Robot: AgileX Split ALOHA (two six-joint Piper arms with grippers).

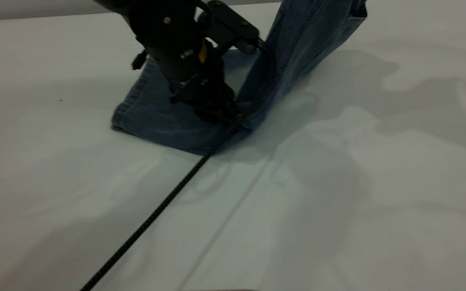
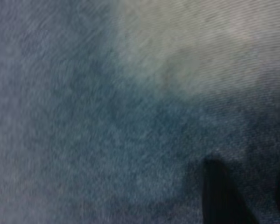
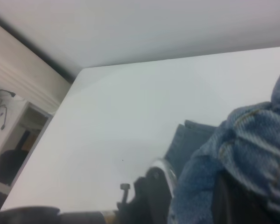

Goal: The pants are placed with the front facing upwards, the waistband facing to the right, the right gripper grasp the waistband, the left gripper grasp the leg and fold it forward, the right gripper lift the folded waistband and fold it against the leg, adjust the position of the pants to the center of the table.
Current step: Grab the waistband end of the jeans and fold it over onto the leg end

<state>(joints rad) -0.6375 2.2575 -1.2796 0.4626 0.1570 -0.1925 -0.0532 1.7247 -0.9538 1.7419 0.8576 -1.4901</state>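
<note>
Your left gripper (image 1: pixel 217 111) pressed down on the pants (image 1: pixel 168 121), grip unclear; the right, unseen, lifted the waistband (image 3: pixel 252 140).

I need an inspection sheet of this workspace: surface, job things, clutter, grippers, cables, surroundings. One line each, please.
Surface: white table, bare where visible, with shadows, including a faint line from the cable.
Job things: blue denim pants; the leg end lies flat on the table, the other end is lifted out of the exterior view's top.
Clutter: nothing seen.
Grippers: left gripper presses down on the flat denim, fingers against the cloth. Right gripper is out of the exterior view; its wrist view shows bunched denim over it, grip not clear.
Cables: black cable runs from the left gripper across the table toward the near edge.
Surroundings: pale wall and a doorway beyond the table's edge, in the right wrist view.
</note>
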